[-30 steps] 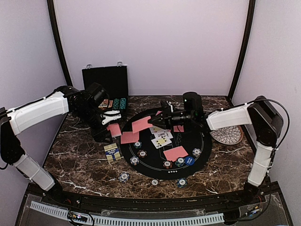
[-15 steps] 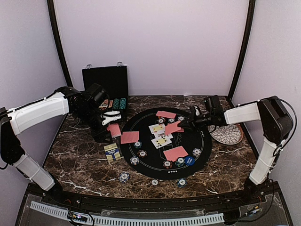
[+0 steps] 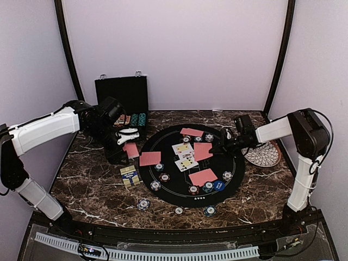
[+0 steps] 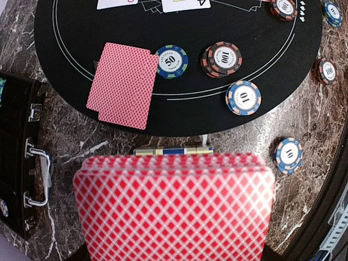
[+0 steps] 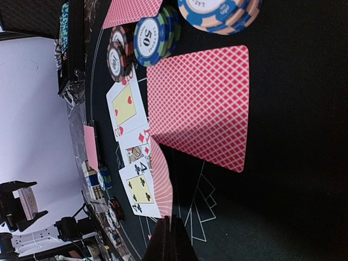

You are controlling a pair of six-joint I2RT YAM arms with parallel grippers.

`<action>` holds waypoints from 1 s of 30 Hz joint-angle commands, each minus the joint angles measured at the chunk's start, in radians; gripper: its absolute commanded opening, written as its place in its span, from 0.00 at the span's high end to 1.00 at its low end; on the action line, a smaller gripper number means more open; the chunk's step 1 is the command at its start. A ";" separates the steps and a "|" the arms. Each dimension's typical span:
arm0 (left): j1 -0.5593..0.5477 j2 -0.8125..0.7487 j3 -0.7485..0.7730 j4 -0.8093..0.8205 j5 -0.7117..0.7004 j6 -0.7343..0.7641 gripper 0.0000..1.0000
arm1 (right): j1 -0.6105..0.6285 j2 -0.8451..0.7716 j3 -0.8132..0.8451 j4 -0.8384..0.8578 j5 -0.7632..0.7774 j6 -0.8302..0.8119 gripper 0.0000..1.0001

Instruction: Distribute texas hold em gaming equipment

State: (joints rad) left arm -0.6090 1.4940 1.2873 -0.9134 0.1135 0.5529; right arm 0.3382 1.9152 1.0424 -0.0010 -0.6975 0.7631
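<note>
Marbled brown tabletop (image 3: 87, 174) carrying a round black mat (image 3: 231, 160). Left gripper (image 3: 128, 142), at the mat's left edge, is clamped on a deck of red-backed cards (image 4: 174, 209). Right gripper (image 3: 222, 148), jaws pressed together on a red-backed card, hangs low over the mat's right half, its tips just beside a face-down card (image 3: 202, 151); contact cannot be told. Three face-up cards (image 3: 185, 155) lie at the centre, with striped chips (image 3: 207, 186) mostly along the near arc. Black case (image 3: 122, 95) stands far left, patterned plate (image 3: 262, 156) at right.
</note>
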 commanded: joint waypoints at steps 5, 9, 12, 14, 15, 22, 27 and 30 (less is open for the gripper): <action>0.042 -0.028 -0.020 0.015 -0.004 -0.007 1.00 | -0.009 0.041 0.076 -0.136 0.076 -0.128 0.97; 0.069 -0.034 -0.035 0.020 -0.003 -0.007 1.00 | -0.006 0.051 0.078 -0.182 0.112 -0.158 0.85; 0.086 -0.042 -0.048 0.029 -0.007 -0.005 1.00 | 0.000 0.049 0.076 -0.205 0.142 -0.172 0.79; 0.099 -0.050 -0.059 0.029 -0.006 -0.002 1.00 | 0.003 0.043 0.077 -0.219 0.159 -0.176 0.74; 0.106 -0.053 -0.069 0.029 -0.005 0.003 1.00 | 0.006 0.038 0.079 -0.231 0.174 -0.179 0.72; 0.177 -0.100 -0.147 0.033 -0.011 0.039 1.00 | 0.033 -0.021 0.110 -0.310 0.274 -0.199 0.58; 0.244 -0.143 -0.229 0.050 -0.021 0.089 1.00 | 0.058 -0.100 0.111 -0.357 0.357 -0.199 0.45; 0.288 -0.171 -0.311 0.071 -0.046 0.126 1.00 | 0.068 -0.161 0.100 -0.374 0.388 -0.196 0.35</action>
State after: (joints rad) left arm -0.3664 1.3853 1.0554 -0.8623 0.0929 0.6147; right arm 0.3878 1.8568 1.1385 -0.3313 -0.3946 0.5743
